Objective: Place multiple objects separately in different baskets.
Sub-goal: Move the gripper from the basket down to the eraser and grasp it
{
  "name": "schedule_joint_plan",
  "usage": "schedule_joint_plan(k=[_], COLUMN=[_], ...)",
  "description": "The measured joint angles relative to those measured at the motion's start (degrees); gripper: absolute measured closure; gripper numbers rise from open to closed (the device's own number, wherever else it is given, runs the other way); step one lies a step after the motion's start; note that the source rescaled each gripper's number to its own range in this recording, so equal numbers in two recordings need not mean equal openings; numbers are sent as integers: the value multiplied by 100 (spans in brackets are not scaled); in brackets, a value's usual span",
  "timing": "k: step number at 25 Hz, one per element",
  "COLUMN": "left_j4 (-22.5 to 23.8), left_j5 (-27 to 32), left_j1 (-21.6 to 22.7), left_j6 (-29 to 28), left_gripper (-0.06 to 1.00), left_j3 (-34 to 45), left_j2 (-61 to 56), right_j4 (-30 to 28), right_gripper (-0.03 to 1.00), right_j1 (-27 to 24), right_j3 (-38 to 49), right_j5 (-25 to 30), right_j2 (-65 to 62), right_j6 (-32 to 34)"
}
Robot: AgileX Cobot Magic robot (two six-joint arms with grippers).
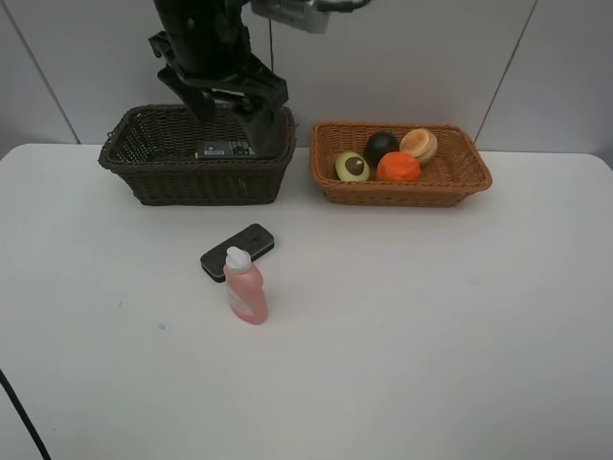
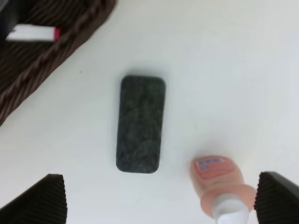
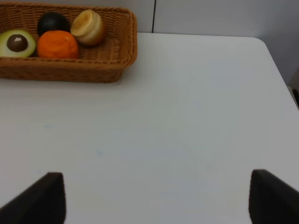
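The black flat device lies flat on the white table, in front of the dark brown basket and outside it. The pink white-capped bottle stands upright just beside one end of the device, also on the table. The sorting is judged to be well advanced: the halved avocado, dark mangosteen, orange and tan round fruit are gathered in the light orange-tan basket, and the white pink-tipped marker is seen in the dark one.

The left gripper is held above the device with its jaws spread wide and nothing between them. A pick of the device is judged to be the step in hand. The jaws are set across its narrow width, so a straight descent and a closing are called for, with care that the bottle is not knocked over.

The right gripper is parked over bare table, jaws wide and empty.

A small blue-printed patch is seen on the bottle and a pale label on an item in the dark basket; neither can be read.
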Motion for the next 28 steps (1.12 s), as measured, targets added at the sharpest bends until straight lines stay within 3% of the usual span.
schedule_joint_plan(k=[4, 6, 28], left_j4=[-86, -167, -54], left_j5=[0, 0, 6], left_j1=[-113, -127, -127], left_j6=[821, 969, 334], left_gripper=[-6, -6, -6], left_j3=[0, 0, 170], left_j2=[4, 4, 1453], right_j4=[0, 0, 0], right_gripper=[-2, -2, -2], right_j1=[0, 0, 0], right_j3=[0, 0, 1], right_j5=[0, 0, 0], right_j2=[0, 0, 0], right_j6=[0, 0, 0])
